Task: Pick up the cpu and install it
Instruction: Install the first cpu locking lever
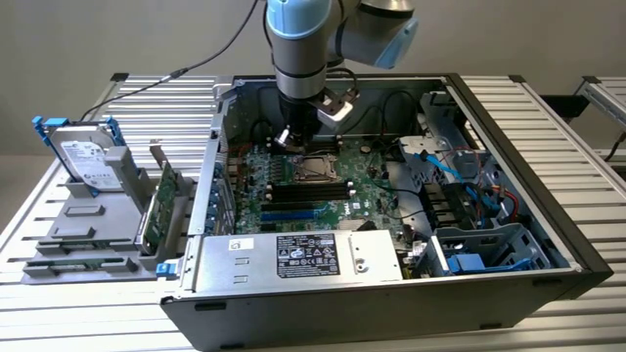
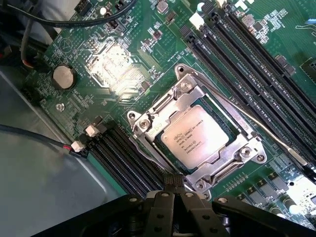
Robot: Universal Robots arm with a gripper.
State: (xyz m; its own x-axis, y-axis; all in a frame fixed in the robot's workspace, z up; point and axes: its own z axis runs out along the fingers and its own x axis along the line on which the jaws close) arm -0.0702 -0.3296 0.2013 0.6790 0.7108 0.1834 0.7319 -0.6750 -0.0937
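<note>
1. Robot arm (image 1: 303,44) is reaching down from the upper centre of the exterior view into an open computer case (image 1: 518,132) that is lying on its side on a slatted metal table (image 1: 59,323).
2. Its gripper (image 1: 290,139) is hanging low over the green motherboard (image 1: 367,183), just above centre frame, close to the processor socket (image 1: 311,167).
3. In the wrist view the gripper (image 2: 174,182) is showing its black fingers (image 2: 163,207) clenched together, with nothing visible between them. The tips are sitting by one corner of the socket; whether they are touching it cannot be told.
4. The cpu (image 2: 195,136) is lying flat inside the socket's silver metal frame (image 2: 232,158), its dull metal top and printed lettering facing up, apart from the fingers.
5. Black memory slots (image 2: 237,59) are running along two sides of the socket, and a round coin battery (image 2: 64,77) is sitting well apart from it on the board.
6. A grey power supply (image 1: 303,257) with a black label is filling the case's lower centre in the exterior view, while blue cables (image 1: 459,165) are trailing through the drive bays at right.
7. At the left of the exterior view, outside the case, a silver hard drive (image 1: 86,158) in a blue bracket is standing upright in a grey rack (image 1: 83,220), and a green card (image 1: 161,198) is standing beside it.
</note>
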